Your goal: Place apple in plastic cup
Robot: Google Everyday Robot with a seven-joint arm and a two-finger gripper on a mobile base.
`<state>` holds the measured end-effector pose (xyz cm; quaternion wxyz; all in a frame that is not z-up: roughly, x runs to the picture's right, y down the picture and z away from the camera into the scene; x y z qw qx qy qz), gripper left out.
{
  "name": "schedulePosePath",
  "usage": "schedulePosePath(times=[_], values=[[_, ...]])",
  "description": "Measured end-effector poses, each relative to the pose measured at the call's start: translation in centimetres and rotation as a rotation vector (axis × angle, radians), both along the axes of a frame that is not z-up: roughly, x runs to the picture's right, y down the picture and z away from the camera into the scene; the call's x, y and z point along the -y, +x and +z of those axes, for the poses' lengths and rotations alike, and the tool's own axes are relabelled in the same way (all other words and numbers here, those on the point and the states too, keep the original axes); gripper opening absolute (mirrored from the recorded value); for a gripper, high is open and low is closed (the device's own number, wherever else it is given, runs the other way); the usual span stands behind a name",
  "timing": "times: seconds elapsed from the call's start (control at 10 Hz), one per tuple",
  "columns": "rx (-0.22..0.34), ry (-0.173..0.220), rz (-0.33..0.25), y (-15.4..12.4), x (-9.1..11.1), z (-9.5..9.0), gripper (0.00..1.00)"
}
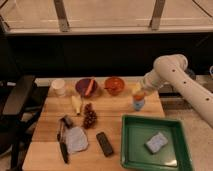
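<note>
Nearest, a green tray [131, 150] lay below the fingers at the table's [50, 150] front right, with a grey-blue sponge [156, 142] inside it. Well to the fingers' lower left lay a dark flat block [104, 143], a grey cloth-like piece [76, 139] and a black-handled tool [63, 145] beside it. Farther back and to the left sat the grapes [89, 116] and the banana piece [76, 104]. The blue cup [138, 104] stood directly under the gripper [138, 93], with the apple [139, 96] sitting in its mouth, orange showing above the rim. The gripper hung just over the apple, at the end of the white arm [177, 82] reaching in from the right; whether the fingers were spread or pinching the apple could not be told. Left of the fingers, along the back edge, stood a red bowl [114, 85], a dark purple bowl [86, 86] holding an orange stick-like item, and a whitish cup [59, 86].
</note>
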<state>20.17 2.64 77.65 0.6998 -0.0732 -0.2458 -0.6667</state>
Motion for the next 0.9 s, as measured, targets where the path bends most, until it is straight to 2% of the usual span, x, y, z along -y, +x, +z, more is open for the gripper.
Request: schedulePosePath(times=[0.1,0.2,0.3,0.5,0.6,0.9], values=[[-0.006,-0.015,0.004,0.1,-0.1,1.0,0.01],[-0.017,-0.032,0.020,0.8,0.0,2.2,0.06],[-0.026,-0.049,0.039,2.0,0.0,3.3,0.18],[-0.034,-0.072,0.056,2.7,-0.4,4.4,0.35],[-0.036,-0.083,0.068,2.7,-0.5,4.9,0.48],[-0.037,-0.108,0.088,2.9,-1.3,5.4,0.72]])
